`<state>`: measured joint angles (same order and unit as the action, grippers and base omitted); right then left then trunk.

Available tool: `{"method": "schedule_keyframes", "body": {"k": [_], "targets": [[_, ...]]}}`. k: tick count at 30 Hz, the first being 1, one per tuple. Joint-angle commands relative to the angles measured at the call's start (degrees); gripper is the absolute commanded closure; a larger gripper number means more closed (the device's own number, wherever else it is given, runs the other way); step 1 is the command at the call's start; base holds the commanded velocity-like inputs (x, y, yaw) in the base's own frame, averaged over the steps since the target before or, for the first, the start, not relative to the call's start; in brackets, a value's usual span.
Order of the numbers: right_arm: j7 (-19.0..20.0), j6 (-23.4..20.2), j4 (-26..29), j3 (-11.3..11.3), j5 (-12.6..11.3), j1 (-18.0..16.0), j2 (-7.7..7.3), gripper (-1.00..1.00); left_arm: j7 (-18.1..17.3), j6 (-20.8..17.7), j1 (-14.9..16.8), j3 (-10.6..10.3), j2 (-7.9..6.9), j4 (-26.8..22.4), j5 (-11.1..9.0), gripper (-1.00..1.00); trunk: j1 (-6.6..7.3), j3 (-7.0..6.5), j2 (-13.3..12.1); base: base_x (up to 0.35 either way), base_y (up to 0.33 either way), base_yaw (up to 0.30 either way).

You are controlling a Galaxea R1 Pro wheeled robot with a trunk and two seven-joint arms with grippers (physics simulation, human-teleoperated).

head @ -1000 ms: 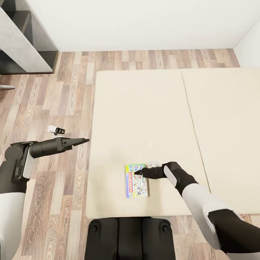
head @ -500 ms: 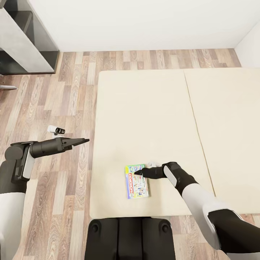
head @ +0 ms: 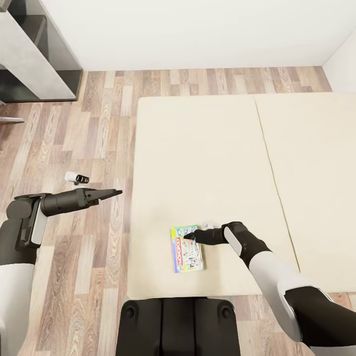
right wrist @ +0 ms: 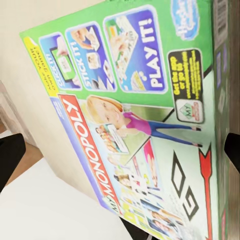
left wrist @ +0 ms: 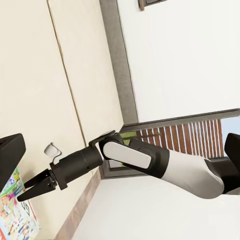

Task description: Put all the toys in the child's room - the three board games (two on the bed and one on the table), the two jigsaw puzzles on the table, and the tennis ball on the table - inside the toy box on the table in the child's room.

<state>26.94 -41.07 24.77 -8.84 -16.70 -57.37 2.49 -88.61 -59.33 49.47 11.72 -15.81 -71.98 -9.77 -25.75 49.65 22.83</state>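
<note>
**Right pincer holding a board game over the bed**

A thin, flat rectangular board game with a bright green, blue and yellow printed face is held by the right pincer over the plain cream mattress of the low wide bed, near the edge closest to the robot. That spot puts it within the right arm's reach with no need for the trunk to lean.

The right pincer grips the upper part of the game, its black fingers pointing across it. In the left wrist view its two tips stand slightly apart with the game gripped between them. In the right wrist view the printed lid sits very close, which suits a game already held in the pincer.

The left pincer is held out level over the light wood-plank floor, beside the bed and well clear of the game, probably parked out of the way; how far open it is cannot be told.

A small white and black object is mounted at the wrist of that arm.
</note>
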Motion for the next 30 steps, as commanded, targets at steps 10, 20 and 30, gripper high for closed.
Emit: {"method": "schedule_keyframes", "body": {"k": [10,20,30], "targets": [[-0.04,-0.08,0.04,-0.21,-0.26,-0.02,-0.03,-1.00,-0.25,-0.61,0.01,0.04,-0.08,-0.01,0.02,-1.00,-0.03,0.06,0.09,0.000,0.033,0.000],[-0.05,-0.07,0.08,-0.21,-0.26,-0.02,-0.03,-1.00,-0.25,-0.62,0.01,0.06,-0.20,-0.01,0.02,-1.00,-0.03,0.06,0.09,0.000,0.032,0.000],[-0.11,-0.07,0.06,-0.21,-0.26,-0.02,-0.03,-1.00,-0.25,-0.61,0.01,-0.02,-1.29,-0.01,0.02,-1.00,-0.03,0.06,0.09,0.000,0.136,0.000]]}}
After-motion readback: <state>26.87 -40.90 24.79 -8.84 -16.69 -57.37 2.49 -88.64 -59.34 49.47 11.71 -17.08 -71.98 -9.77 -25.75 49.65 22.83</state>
